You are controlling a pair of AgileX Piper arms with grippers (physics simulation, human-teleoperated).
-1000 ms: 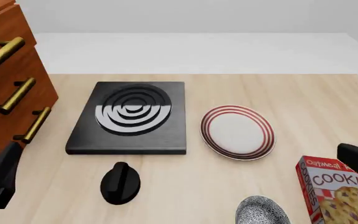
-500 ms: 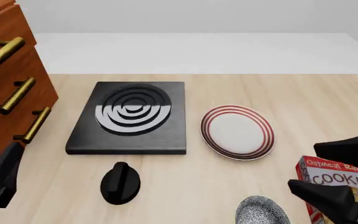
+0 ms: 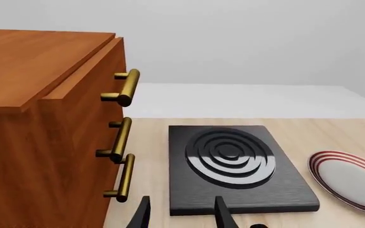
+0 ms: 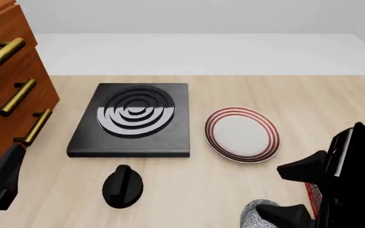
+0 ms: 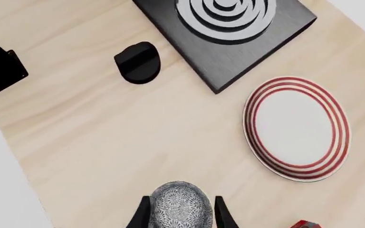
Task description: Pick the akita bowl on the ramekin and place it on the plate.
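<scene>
The small round bowl [image 4: 263, 214] with the dense black-and-white speckle sits at the near edge of the pale wooden table [image 4: 309, 99], down at about five o'clock from the table's middle. It rests right on the wood. The right gripper [image 4: 288, 192] hangs right over it, its two dark fingers spread with the bowl's rim showing between them. In the right wrist view the fingertips [image 5: 138, 217] flank the bowl [image 5: 178, 207] on either side. I cannot tell whether they touch it.

The round white plate [image 4: 242, 134] with thin red rings around its rim lies at roughly eleven o'clock from the bowl, well apart from it. At nine o'clock from the plate, just beside it, is the black square stove plate [image 4: 131, 121] with its silvery concentric rings. A black round knob [image 4: 122, 186] lies on the wood at six o'clock from the stove.

A brown wooden cabinet [image 4: 8, 85] with brass bar handles stands along the left side. A sliver of a red box [image 4: 312, 195] peeks out behind the right arm.

The left gripper [image 3: 179, 214] hangs low near the cabinet's foot, its fingers spread with nothing between them.
</scene>
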